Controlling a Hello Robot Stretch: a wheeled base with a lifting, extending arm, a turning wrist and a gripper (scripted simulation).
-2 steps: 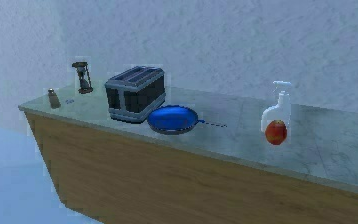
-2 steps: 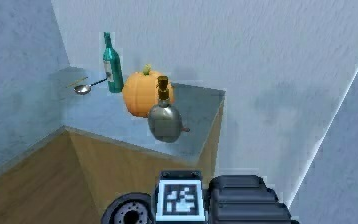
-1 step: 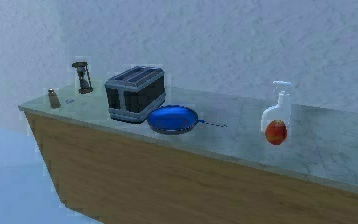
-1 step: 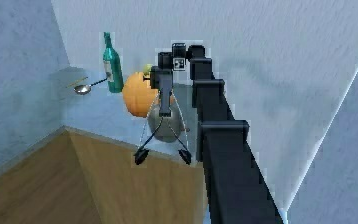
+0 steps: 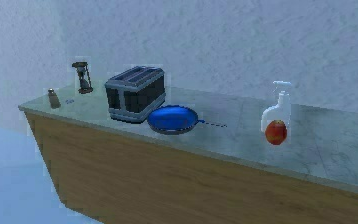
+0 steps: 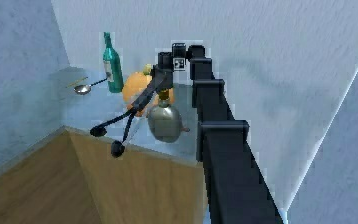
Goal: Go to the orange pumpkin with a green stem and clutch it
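Arm side view has the dark arm (image 6: 222, 140) going up over the counter (image 6: 85, 118) to the wall. At the arm's far end is the tool (image 6: 107, 140). Its two thin fingers (image 6: 118, 149) slant down to the counter's front edge.

The orange pumpkin (image 6: 139, 88) sits on the counter right behind the fingers, close to the tool's dark body. I cannot tell if the tool touches it or if it holds anything.

A green bottle (image 6: 110, 62) stands just past the pumpkin, farther from the tool and nearer the wall. A spoon (image 6: 84, 88) lies beside the bottle, out past the fingertips. A round grey jug (image 6: 165, 122) sits between the fingers and the arm.

Forward view has a long counter (image 5: 237, 140) by a pale wall. On it stand a toaster (image 5: 135, 93), a blue pan (image 5: 175, 121) just beside it, a spray bottle (image 5: 277, 115) well apart, an hourglass (image 5: 83, 76) and a small shaker (image 5: 54, 97).
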